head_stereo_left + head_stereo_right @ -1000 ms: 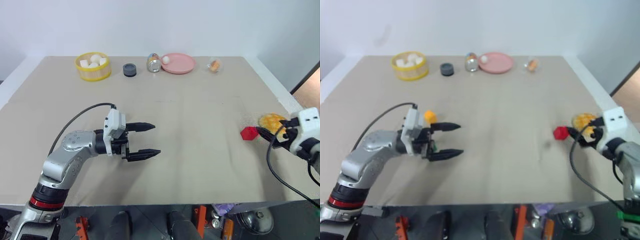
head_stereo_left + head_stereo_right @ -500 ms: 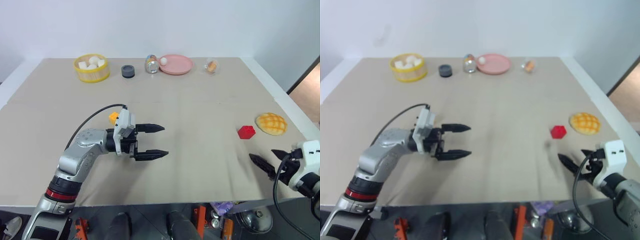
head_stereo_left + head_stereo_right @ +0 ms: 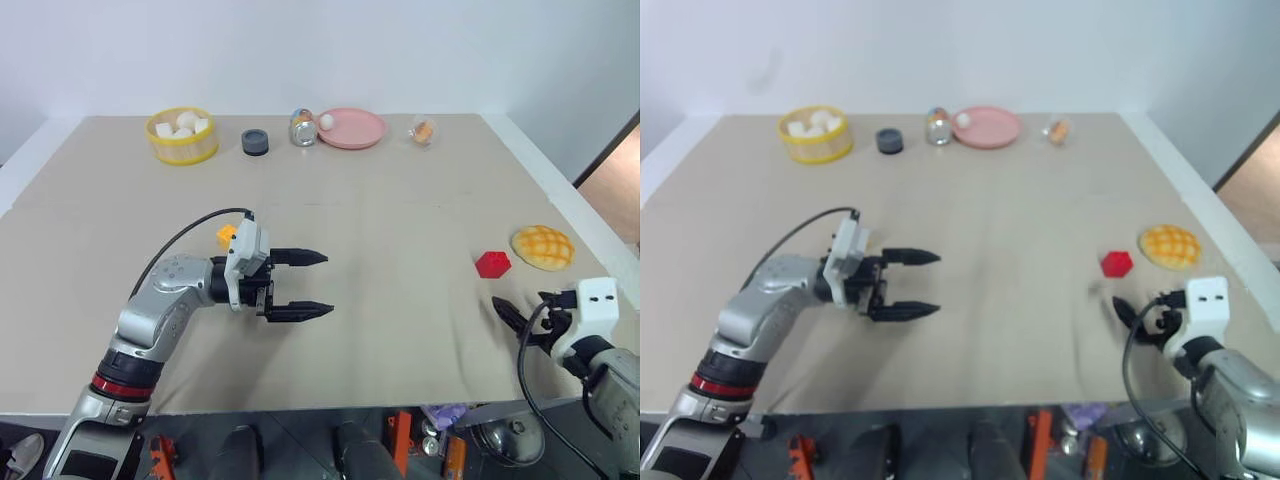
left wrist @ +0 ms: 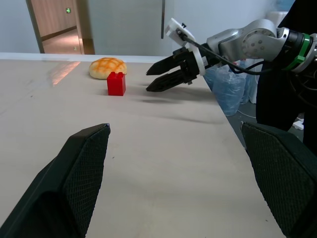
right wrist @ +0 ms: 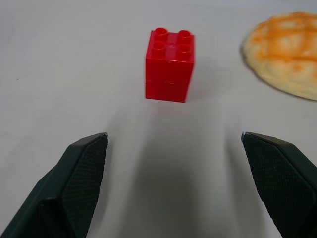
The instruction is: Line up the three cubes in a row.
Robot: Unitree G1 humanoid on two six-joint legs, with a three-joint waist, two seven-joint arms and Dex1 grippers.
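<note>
Nearest, the right gripper [image 3: 512, 318] and the left gripper [image 3: 318, 284] both hovered with jaws spread wide, empty. One small red studded plastic cube [image 5: 170, 65] sat just beyond the right gripper, beside one golden crosshatched bun [image 3: 543, 247]. One yellow-orange block [image 3: 227, 235], perhaps a cube, peeked behind the left wrist. No writing was legible.

red cube [image 5: 170, 64]: upright, studs up, beside bun | yellow-orange cube [image 3: 227, 235]: behind left arm

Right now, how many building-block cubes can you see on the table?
2. A red cube sits beside the bun, ahead of the right gripper. A yellow-orange cube peeks out behind the left gripper. A third may be hidden.
</note>
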